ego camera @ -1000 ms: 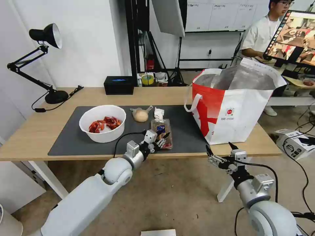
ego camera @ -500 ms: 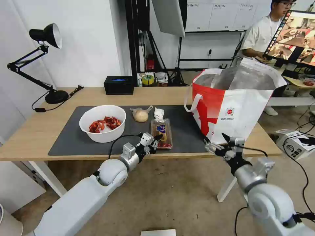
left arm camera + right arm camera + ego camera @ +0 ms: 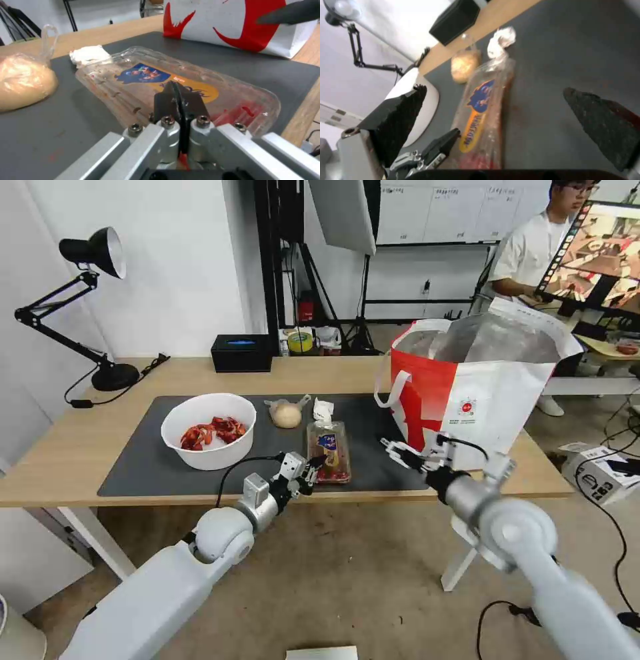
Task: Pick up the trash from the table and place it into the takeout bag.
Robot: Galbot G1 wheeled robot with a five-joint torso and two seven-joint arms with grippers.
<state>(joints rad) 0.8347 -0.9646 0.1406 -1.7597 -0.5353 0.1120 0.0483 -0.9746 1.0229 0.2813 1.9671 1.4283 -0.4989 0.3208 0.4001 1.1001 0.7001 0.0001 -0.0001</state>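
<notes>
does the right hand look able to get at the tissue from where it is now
Probably yes. The right hand, open over the mat beside the bag, has bare mat between it and the tissue; the tray lies just off that line.

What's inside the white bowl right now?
The white bowl on the dark mat holds red crayfish shells, piled toward its middle and right. The rest of the inner wall looks bare white. Anything beneath the shells, and the bottom behind the near rim, is hidden.
</notes>
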